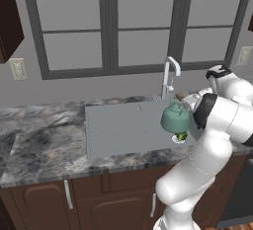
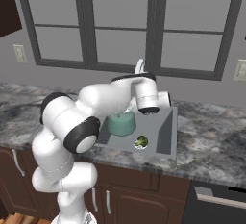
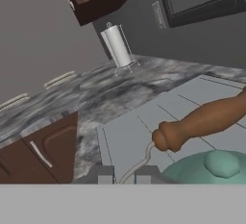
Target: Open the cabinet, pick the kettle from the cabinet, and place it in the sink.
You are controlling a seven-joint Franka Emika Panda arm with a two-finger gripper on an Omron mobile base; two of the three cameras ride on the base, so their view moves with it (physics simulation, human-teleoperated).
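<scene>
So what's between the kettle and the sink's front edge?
A small green broccoli piece lies in the sink, just front of the kettle, seen in the right base view.

No lettering, label or number can be read — not on anything.

White glossy rounded arm segments, black joint bands, small dark fingers [image 3: 104,174].

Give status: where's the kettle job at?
Done: kettle is out of the cabinet, gripped by the shut claw on its thin handle. In hand: it hangs over the sink, near the broccoli. Left: lower and release it.
</scene>
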